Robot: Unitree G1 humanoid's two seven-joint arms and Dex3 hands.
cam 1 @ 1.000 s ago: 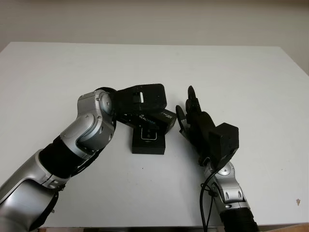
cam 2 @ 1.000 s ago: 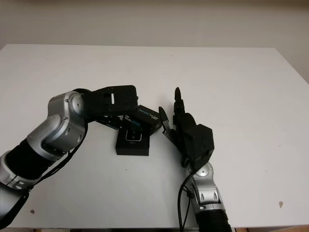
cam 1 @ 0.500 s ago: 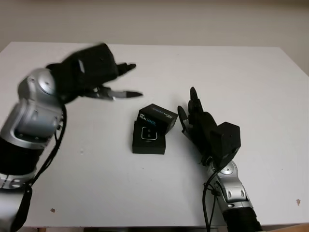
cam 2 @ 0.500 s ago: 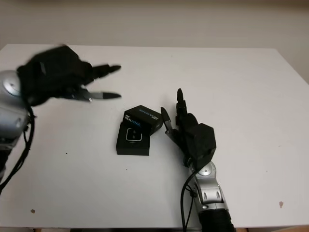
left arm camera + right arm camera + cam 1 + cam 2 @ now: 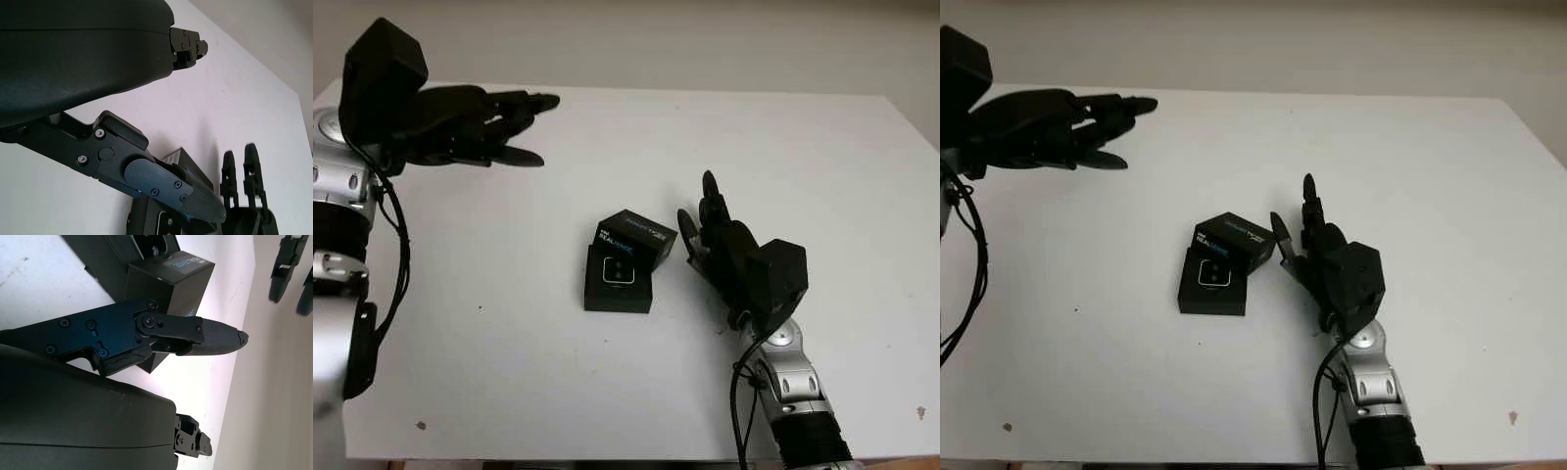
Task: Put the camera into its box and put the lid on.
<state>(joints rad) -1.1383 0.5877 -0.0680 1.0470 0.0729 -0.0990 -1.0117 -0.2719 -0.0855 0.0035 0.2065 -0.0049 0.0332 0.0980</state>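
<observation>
Camera (image 5: 620, 273) and box (image 5: 618, 286) are found together near the middle of the white table (image 5: 822, 166): the camera, with its dark, pale-rimmed face upward, is seated in the open black box. Its lid (image 5: 635, 236), a black piece with printed lettering on top, is set at the far right corner of the box, overlapping that corner and tilted so that it leans on the box edge; the box is not covered by it.

To the right of the box and lid, the right hand (image 5: 713, 235) is held just above the table with its fingers pointed away from the robot. Nothing is held by it and its fingers are extended. In the right wrist view, one finger (image 5: 210, 335) is seen stretched close beside the side wall of the lid, though contact cannot be confirmed.

At the far left of the table, the left hand (image 5: 475, 125) is raised well above the surface and well apart from the box. Nothing is gripped by it either; its fingers are stretched out toward the right. In the left wrist view, the box and the right hand are seen beyond its lower finger (image 5: 161, 183).
</observation>
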